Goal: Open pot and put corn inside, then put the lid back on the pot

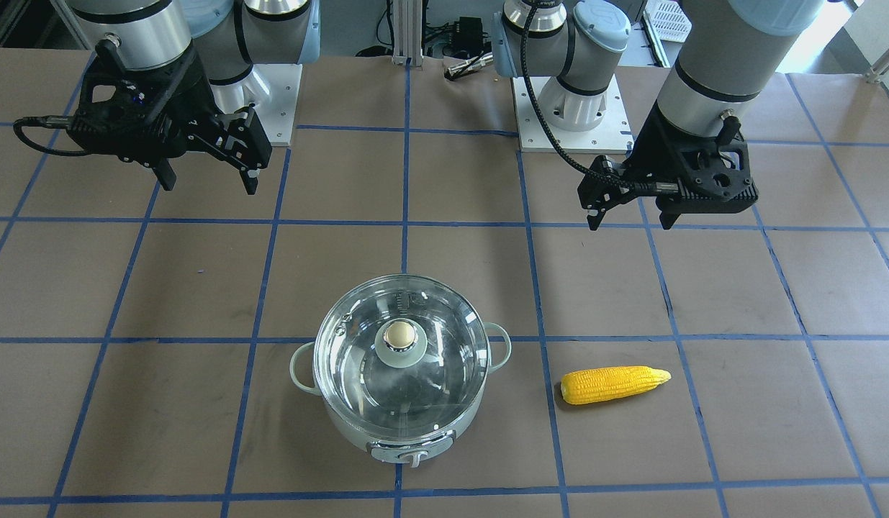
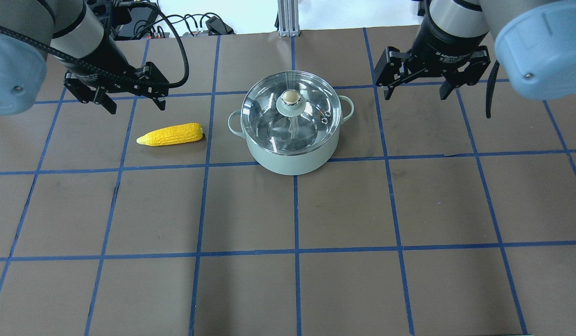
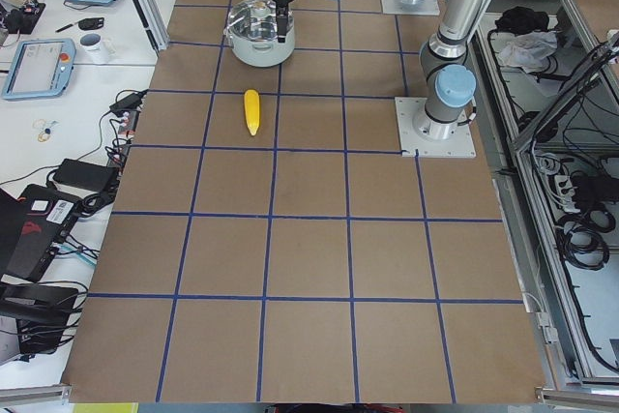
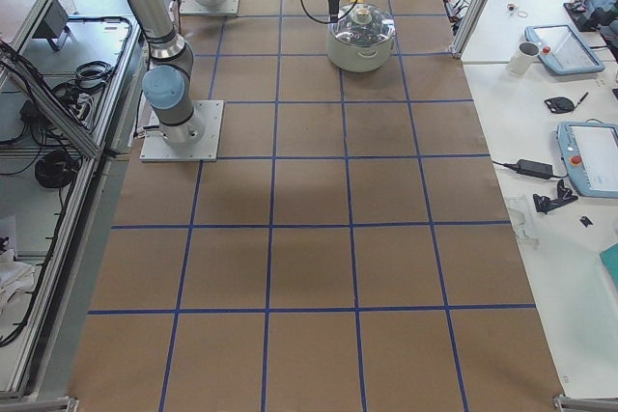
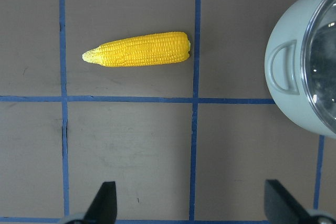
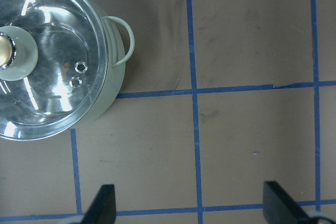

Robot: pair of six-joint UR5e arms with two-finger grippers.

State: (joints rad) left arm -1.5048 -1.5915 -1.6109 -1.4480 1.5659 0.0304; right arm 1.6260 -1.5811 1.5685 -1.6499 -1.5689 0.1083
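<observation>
Two grippers hang empty, fingers spread wide, above a brown paper table (image 2: 343, 205) gridded in blue tape (image 2: 296, 210), the task not yet begun; the pot (image 2: 292, 161), pale mint with small loop handles, sits at upper centre of the overhead frame, its clear glass lid (image 2: 269, 128) seated on it, steel rim all round; the brass-capped knob (image 2: 290, 97) lies frame-left of the right gripper (image 2: 414, 91), seemingly the nearer one for the lift; the corn (image 2: 170, 134), bright yellow and pebbled, lies on the table near the pot's frame-left side, just below the left gripper (image 2: 135, 100); its long axis runs across the frame, pointed tip away from the pot, parallel to the line between that gripper's fingers, so a wrist turn seems needed before any pinch.
</observation>
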